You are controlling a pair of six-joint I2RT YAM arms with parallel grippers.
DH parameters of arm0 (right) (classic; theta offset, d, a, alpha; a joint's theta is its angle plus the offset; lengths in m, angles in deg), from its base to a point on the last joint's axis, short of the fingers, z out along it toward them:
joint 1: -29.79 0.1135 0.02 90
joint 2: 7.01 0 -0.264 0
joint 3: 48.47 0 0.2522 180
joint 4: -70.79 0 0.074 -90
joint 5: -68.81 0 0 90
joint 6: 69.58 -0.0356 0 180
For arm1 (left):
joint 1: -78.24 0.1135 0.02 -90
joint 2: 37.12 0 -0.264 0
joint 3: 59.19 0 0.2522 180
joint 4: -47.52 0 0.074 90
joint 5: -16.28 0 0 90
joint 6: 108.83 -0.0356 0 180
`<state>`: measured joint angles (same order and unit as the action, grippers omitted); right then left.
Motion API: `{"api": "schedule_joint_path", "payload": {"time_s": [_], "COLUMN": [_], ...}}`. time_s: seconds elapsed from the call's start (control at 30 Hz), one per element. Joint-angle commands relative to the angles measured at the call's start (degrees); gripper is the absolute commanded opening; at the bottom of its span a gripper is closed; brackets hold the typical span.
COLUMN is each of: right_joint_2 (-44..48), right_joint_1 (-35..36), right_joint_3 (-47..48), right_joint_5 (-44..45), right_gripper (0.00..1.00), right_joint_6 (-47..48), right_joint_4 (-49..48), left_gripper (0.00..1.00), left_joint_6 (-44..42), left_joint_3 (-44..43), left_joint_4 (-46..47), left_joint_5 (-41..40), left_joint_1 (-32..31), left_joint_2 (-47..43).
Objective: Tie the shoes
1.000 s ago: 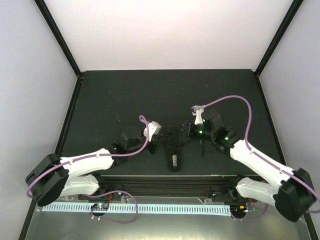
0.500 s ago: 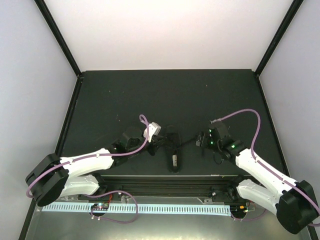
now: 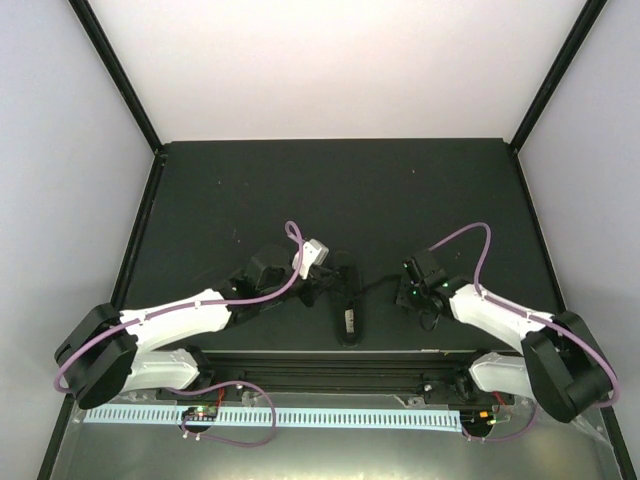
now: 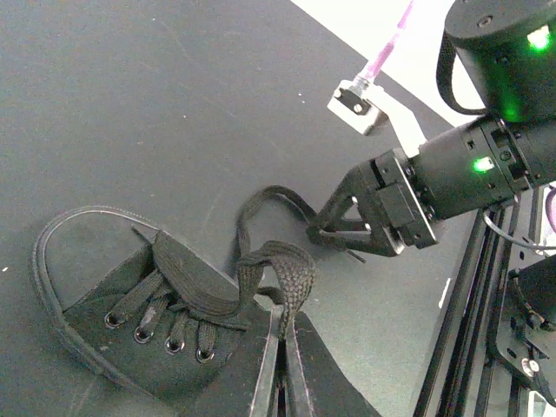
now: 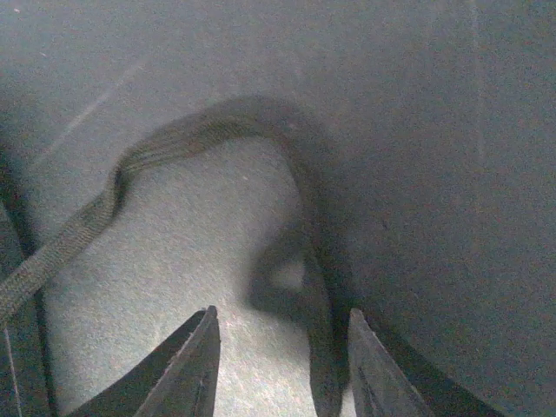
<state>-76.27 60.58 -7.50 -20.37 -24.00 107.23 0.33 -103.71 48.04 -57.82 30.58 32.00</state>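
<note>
The shoe [image 3: 346,295] is having its lace loop [image 4: 291,269] pinched by the left gripper [image 4: 281,334], whose fingers are pressed together on it, so the right gripper [image 5: 280,320], hovering with fingers spread at the shoe's 3 o'clock, should be centring on the loose lace end [image 5: 321,287] before closing.

From above we see even, diffuse light. The white back wall [image 3: 340,60] is nearly blown out, while the matte black table [image 3: 250,190] swallows the black shoe [image 3: 347,300], so contrast there is poor and shadows stay faint. The left wrist view is sharp and well lit, the weave of the lace [image 4: 295,278] crisp, and green lamps [image 4: 537,38] flare. The right wrist view is dim, grainy and soft. Its lace end [image 5: 234,117] is blurred over a hazy shadow.
</note>
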Motion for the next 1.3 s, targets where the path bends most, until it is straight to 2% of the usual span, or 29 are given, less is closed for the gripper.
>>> {"api": "schedule_joint_path", "payload": {"time_s": [0.0,0.1,0.17,0.2,0.27,0.3,0.4,0.53,0.63,0.73,0.9,1.03,1.27], "right_joint_2": [-2.71,-3.65,-4.75,-5.42,-6.08,-5.59,0.17,13.41,22.15,27.15,27.20,28.11,27.73], "right_joint_1": [-0.19,-0.20,-0.20,-0.20,-0.20,-0.20,-0.21,-0.20,-0.17,-0.20,-0.18,-0.20,-0.20], "right_joint_3": [1.38,1.11,1.01,1.08,1.47,1.65,1.62,3.39,6.35,9.52,13.39,14.90,16.48], "right_joint_5": [0.22,1.33,1.31,1.21,1.22,1.37,1.98,2.08,0.13,-3.16,-12.44,-18.78,-19.61], "right_gripper": [0.41,0.41,0.36,0.29,0.07,0.02,0.02,0.02,0.02,0.01,0.02,0.02,0.02], "right_joint_6": [1.20,1.35,1.55,1.70,2.05,2.06,2.00,2.76,6.29,9.77,13.03,11.72,11.67], "right_joint_4": [-2.46,-3.09,-3.96,-4.36,-4.53,-4.35,-3.05,0.82,2.41,2.32,-1.47,-5.76,-7.21], "left_gripper": [0.02,0.01,0.02,0.02,0.02,0.02,0.02,0.04,0.04,0.04,0.04,0.04,0.05], "left_joint_6": [0.57,0.38,0.08,-0.18,-0.85,-1.11,-2.54,-3.73,-4.02,-4.38,-8.64,-11.34,-11.34], "left_joint_3": [-2.25,-2.68,-2.89,-3.02,-3.53,-4.21,-6.36,-8.04,-10.20,-12.58,-16.21,-18.73,-20.16], "left_joint_4": [-1.20,-1.51,-1.74,-1.84,-2.25,-3.12,-6.03,-6.82,-8.10,-8.40,-10.77,-15.05,-14.68], "left_joint_5": [1.41,1.58,1.70,1.82,2.29,2.30,2.39,3.70,4.43,6.61,13.01,13.36,14.35], "left_joint_1": [-0.24,-0.24,-0.24,-0.24,-0.24,-0.24,-0.24,-0.24,-0.24,-0.24,-0.24,-0.24,-0.24], "left_joint_2": [0.43,0.83,1.08,1.21,1.71,2.08,3.33,5.34,7.73,9.59,13.12,15.02,16.23]}}
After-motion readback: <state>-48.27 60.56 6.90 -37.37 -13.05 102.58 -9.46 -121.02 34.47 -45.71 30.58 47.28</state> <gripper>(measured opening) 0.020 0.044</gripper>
